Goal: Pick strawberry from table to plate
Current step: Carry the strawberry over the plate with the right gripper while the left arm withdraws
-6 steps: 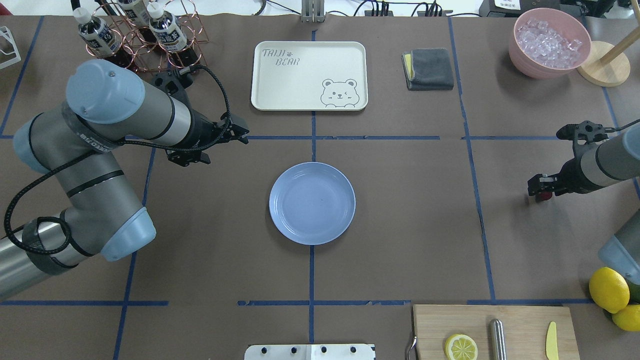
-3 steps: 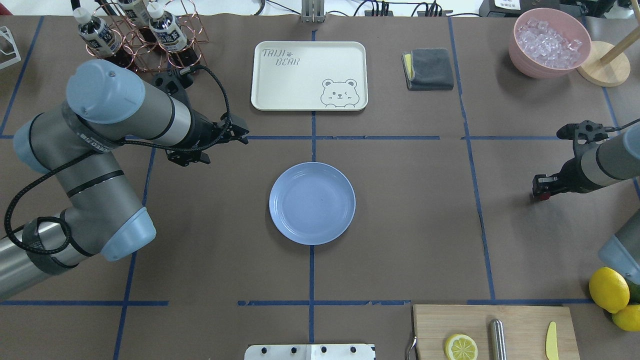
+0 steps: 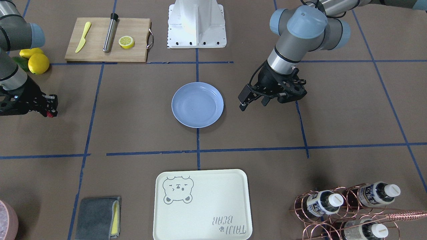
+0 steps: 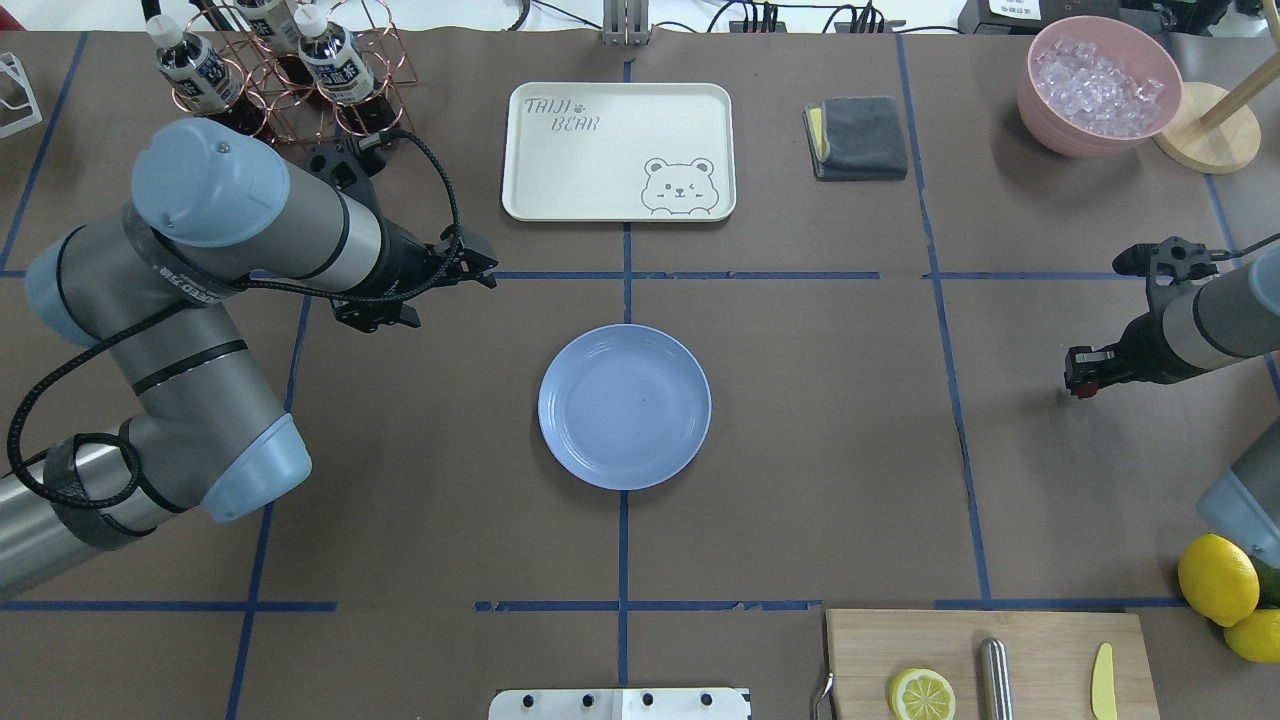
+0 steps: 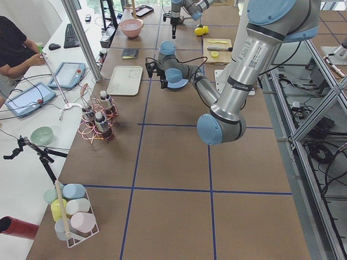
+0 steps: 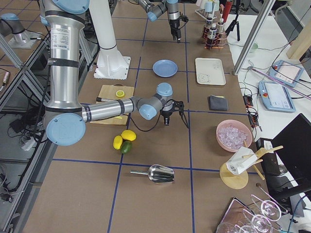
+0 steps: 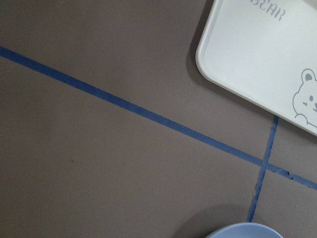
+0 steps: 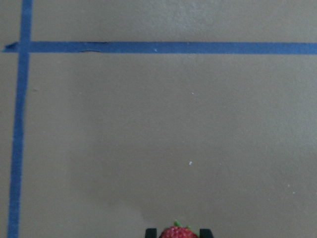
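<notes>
Far from glossy round plate, right gripper pinches bumpy strawberry (tiny, red).

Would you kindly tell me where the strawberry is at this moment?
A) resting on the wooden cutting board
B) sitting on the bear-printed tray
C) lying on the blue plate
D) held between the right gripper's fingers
D: the right wrist view shows the strawberry pinched between the two fingertips of the right gripper, far off to the side of the plate, which holds nothing.
</notes>
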